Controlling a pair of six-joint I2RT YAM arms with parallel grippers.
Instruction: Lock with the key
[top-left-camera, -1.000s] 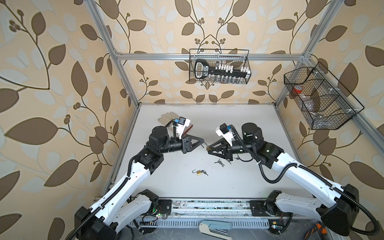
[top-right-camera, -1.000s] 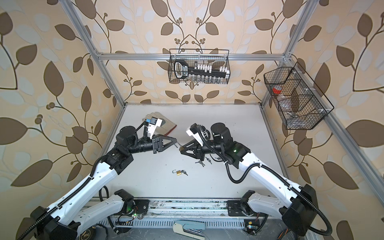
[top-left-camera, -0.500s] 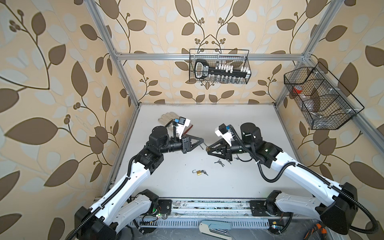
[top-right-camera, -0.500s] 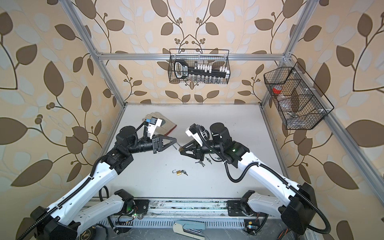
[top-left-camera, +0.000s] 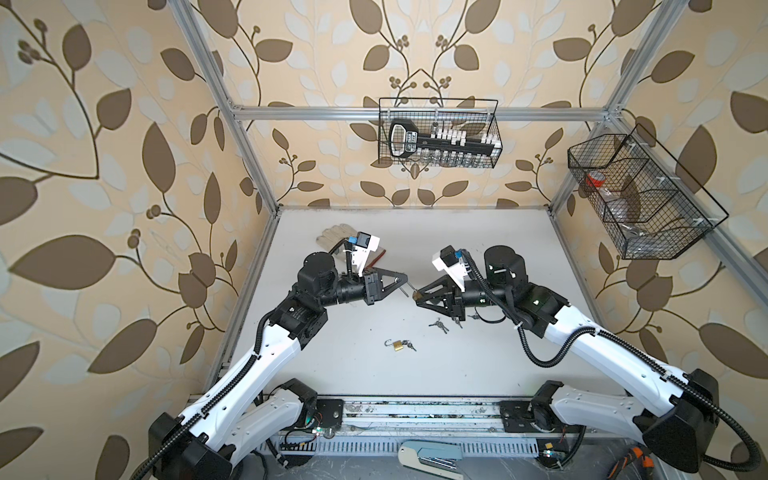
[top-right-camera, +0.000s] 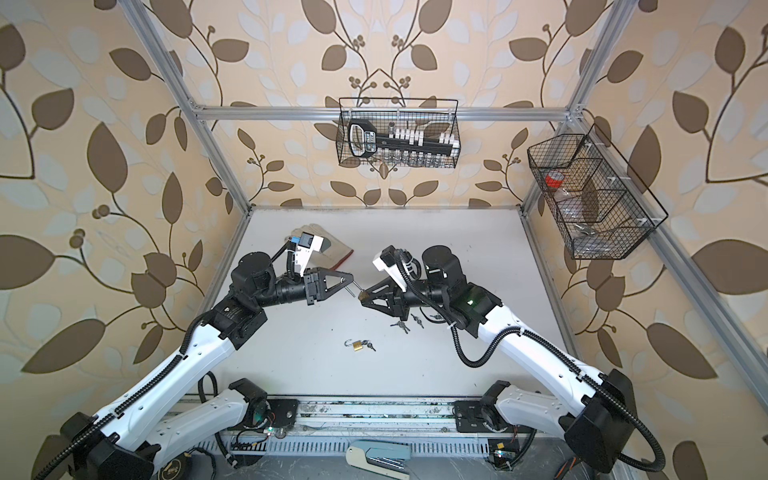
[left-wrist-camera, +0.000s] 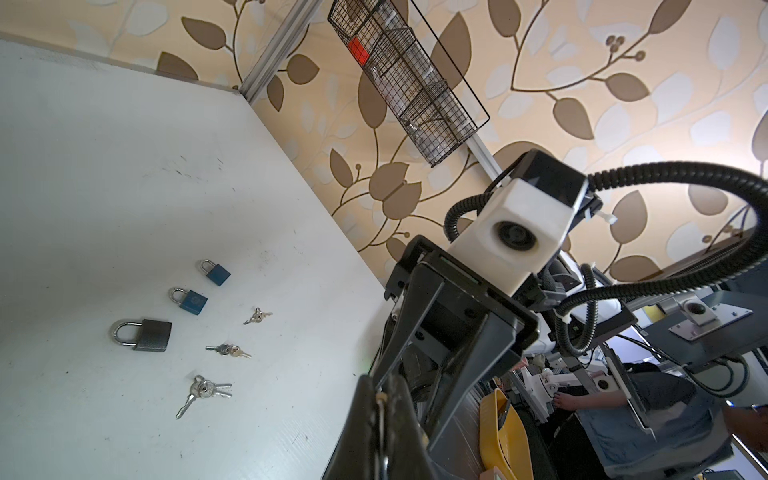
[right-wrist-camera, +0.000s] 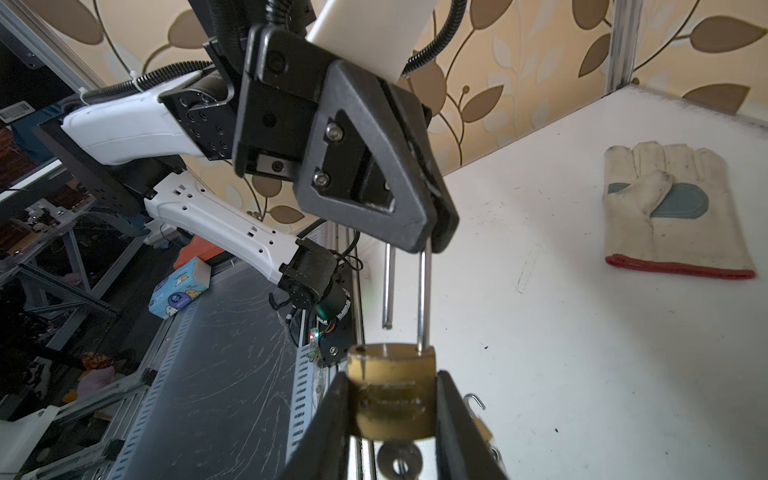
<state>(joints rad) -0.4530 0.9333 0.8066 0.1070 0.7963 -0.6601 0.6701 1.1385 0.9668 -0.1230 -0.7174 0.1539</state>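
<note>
- The brass padlock (right-wrist-camera: 390, 399) hangs in the air above the worktop (top-left-camera: 415, 232), midway between the two arms. The right pincer (top-left-camera: 418, 296) is clamped on its narrow side edges.
- A key (right-wrist-camera: 399, 459) sits in the bottom of the padlock's body.
- Its shackle (right-wrist-camera: 423, 299) is drawn out. The long leg is in the body and the free leg ends just clear of the top.
- The left pincer (right-wrist-camera: 432, 245) is closed tight on the bend of the shackle.
- On the worktop below the arms lies a second brass padlock (top-left-camera: 397, 345) with its hook open. Small key bunches (top-left-camera: 439, 325) lie near it, under the right arm.
- The left wrist view shows two blue padlocks (left-wrist-camera: 193, 301) and a dark grey padlock (left-wrist-camera: 151, 334) lying close together on the worktop, all closed.
- A pale work glove (right-wrist-camera: 673, 208) lies flat near the far left corner.
</note>
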